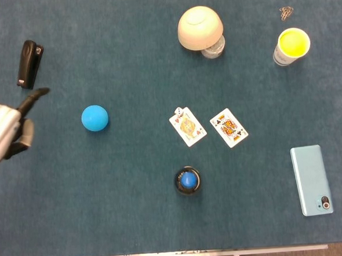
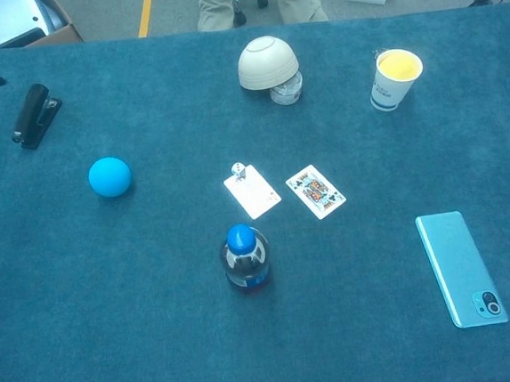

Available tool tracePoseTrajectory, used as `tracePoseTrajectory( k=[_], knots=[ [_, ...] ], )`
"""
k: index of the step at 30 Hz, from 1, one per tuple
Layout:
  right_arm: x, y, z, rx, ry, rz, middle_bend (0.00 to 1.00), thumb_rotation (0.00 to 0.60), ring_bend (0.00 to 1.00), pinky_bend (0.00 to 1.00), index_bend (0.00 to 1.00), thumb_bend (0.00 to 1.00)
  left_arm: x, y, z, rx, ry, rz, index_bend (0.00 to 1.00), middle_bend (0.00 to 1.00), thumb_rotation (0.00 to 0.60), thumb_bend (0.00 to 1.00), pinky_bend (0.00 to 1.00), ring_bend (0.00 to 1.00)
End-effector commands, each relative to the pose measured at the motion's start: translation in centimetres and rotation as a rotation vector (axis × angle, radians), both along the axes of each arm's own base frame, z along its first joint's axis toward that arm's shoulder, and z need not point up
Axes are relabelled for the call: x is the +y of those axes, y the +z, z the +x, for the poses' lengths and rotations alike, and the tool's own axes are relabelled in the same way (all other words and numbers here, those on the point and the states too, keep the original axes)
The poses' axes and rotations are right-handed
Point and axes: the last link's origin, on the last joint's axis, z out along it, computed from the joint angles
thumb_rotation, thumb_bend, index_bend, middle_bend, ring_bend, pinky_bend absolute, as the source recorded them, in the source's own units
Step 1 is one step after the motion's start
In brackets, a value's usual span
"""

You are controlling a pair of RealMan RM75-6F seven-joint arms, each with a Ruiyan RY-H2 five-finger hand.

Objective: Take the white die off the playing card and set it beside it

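- The small white plastic die (image 1: 180,111) sits on the far corner of a face-up paper playing card (image 1: 188,126), the one of the two cards lying nearer the round blue ball (image 1: 95,118); the second card (image 1: 228,127) lies just beside it, on the side away from the ball.
- Judged by its look, the die is light, rigid and smooth, so it could slip or roll out of a loose pinch; a fingertip pinch across two opposite side faces seems best.
- The card under it is thin and light and would likely slide or lift if fingers drag on it, so coming down from above looks safer.
- The left hand (image 1: 3,131) is at the edge of the head view, well beyond the ball from the die, holding nothing, with dark fingers (image 1: 32,97) apart and extended.
- The right hand shows in neither view, so its fingers cannot be judged.
- A blue-capped dark bottle (image 2: 246,259) stands near the card, on its near side, and could hinder a low approach.
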Motion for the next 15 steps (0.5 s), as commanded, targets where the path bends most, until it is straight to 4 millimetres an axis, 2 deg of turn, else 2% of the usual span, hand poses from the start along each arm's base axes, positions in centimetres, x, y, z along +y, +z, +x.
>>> tracePoseTrajectory(
  k=[1,9,15],
  knots=[
    [0.0,0.0,0.0,0.001,-0.002,0.001,0.31,0.600,0.16,0.25,0.28,0.45,1.5,-1.2,1.7,0.040,-0.051,-0.088,0.08,0.99,0.600,0.77,0.87,0.98],
    [-0.1,-0.1,-0.2,0.004,-0.010,0.007,0.31,0.600,0.16,0.25,0.28,0.45,2.8,-4.2,4.0,0.106,-0.086,-0.234,0.07,1.00,0.600,0.98,0.93,1.00],
    [-0.3,-0.1,-0.3,0.007,-0.010,0.011,0.31,0.600,0.16,0.25,0.28,0.45,3.4,-5.9,5.2,0.141,-0.104,-0.294,0.07,1.00,0.600,1.00,0.93,1.00]
  ],
)
